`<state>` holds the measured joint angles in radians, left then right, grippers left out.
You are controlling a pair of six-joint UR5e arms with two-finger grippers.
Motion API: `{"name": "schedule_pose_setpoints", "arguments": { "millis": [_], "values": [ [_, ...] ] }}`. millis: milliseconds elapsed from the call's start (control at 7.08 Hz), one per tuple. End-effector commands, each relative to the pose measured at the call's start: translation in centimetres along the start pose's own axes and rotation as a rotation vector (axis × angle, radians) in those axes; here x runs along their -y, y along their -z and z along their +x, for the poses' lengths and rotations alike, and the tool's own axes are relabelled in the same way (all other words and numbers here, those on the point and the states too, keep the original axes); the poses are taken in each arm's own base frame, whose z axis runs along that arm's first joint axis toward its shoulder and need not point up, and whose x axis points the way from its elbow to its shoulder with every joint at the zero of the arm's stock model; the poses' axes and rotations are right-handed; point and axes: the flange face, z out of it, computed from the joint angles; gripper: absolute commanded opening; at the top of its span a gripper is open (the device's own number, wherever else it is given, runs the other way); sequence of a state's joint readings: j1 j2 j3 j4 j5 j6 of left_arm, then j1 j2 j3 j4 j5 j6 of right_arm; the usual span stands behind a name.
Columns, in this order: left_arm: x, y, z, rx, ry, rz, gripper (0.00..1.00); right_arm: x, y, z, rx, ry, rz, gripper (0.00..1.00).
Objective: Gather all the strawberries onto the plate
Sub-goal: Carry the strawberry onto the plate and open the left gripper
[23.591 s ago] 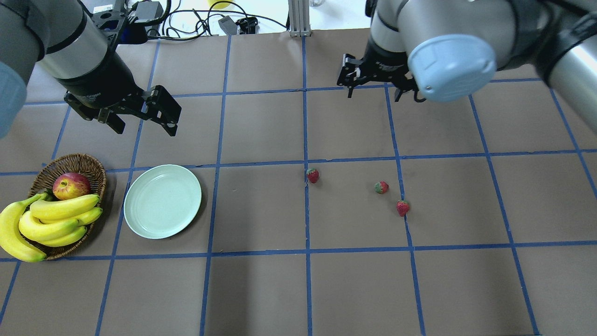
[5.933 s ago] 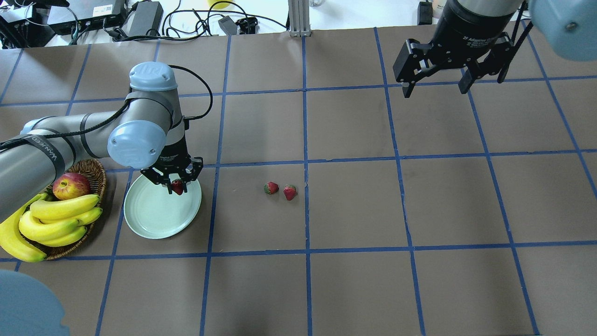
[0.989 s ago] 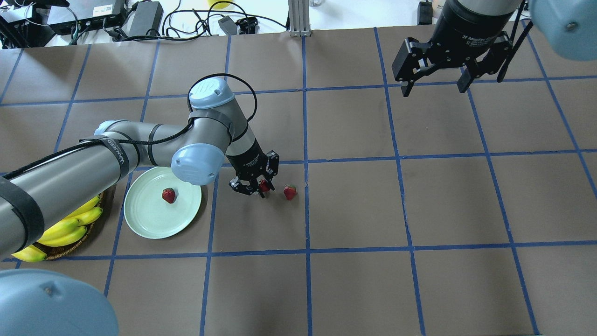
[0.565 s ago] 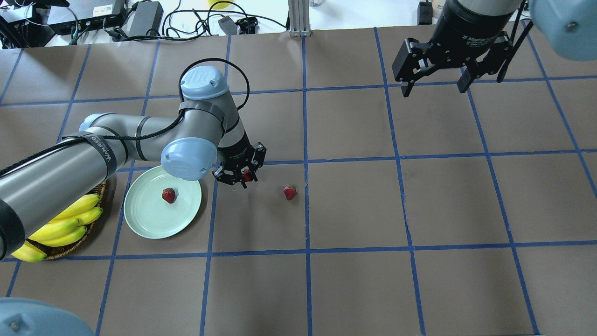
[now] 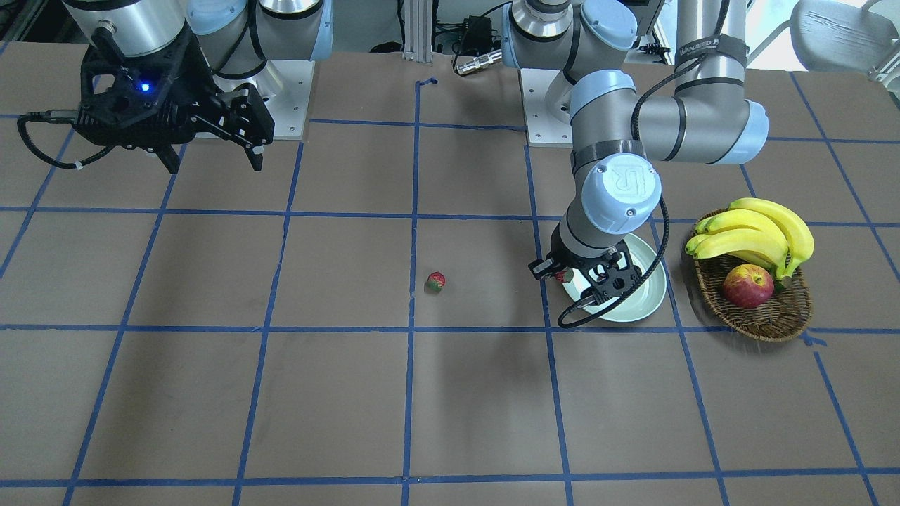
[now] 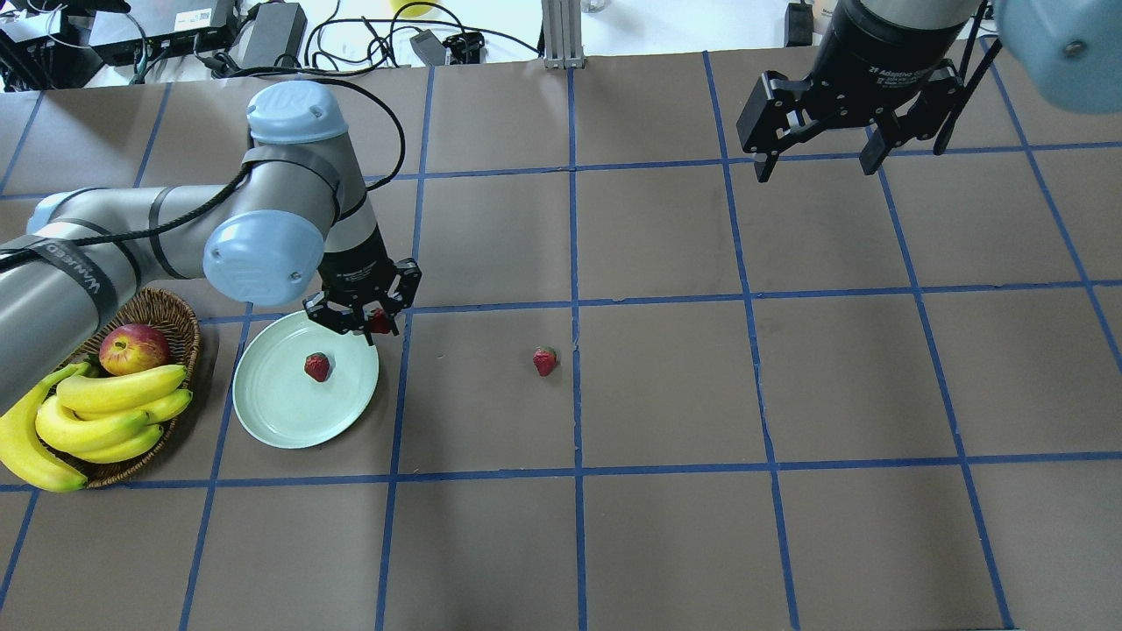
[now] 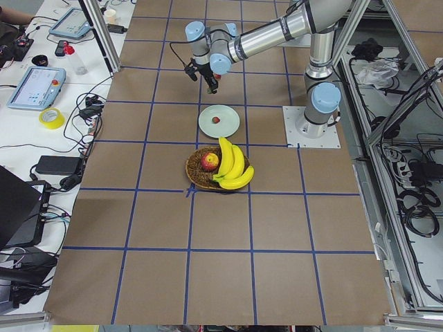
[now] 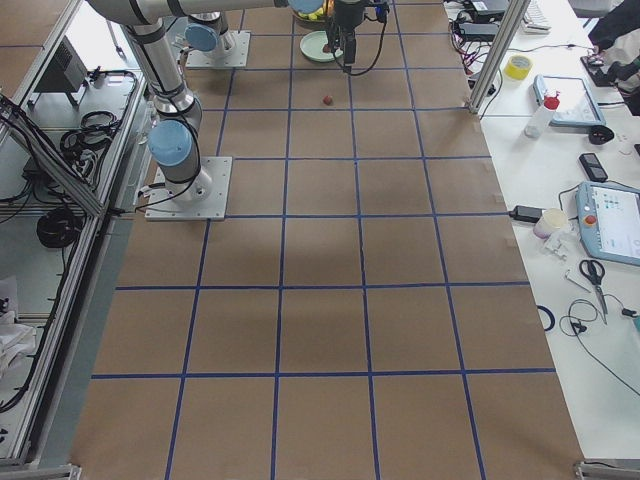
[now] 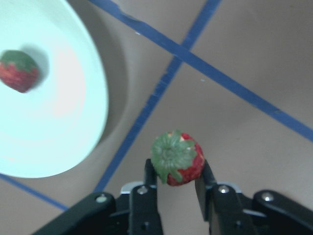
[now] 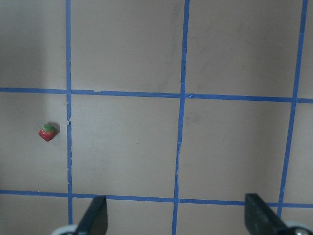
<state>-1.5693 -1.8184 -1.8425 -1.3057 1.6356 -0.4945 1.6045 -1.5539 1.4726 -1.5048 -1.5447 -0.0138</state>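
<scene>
Mint-green plate carries one strawberry. The left gripper clenches a second strawberry just beside its 1 o'clock rim. A third strawberry lies on the tabletop at 3 o'clock, and a wicker basket of bananas sits at 9. The right gripper hangs released, well apart.

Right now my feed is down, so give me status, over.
Left gripper: jaws shut on held strawberry, beside the plate. Right gripper open, far off. Plated strawberry set; loose strawberry on table. Nothing in the way.
</scene>
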Motion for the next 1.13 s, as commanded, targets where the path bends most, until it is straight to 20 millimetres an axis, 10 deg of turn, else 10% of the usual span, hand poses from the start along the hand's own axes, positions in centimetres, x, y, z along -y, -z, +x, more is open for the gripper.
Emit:
{"name": "schedule_pose_setpoints", "arguments": {
  "millis": [0,424,989],
  "values": [
    [2.5,-0.1,-5.7,0.04,-0.1,-0.068,0.0,0.0,-0.1,0.0,0.0,0.0,-0.002,1.0],
    [5.6,-2.0,-9.4,0.037,-0.27,-0.112,0.0,0.0,0.0,0.0,0.0,0.0,0.0,1.0],
    [7.3,-4.8,-9.2,0.099,-0.274,-0.129,0.04,-0.1,0.0,-0.1,0.0,0.002,-0.002,1.0]
  ]
}}
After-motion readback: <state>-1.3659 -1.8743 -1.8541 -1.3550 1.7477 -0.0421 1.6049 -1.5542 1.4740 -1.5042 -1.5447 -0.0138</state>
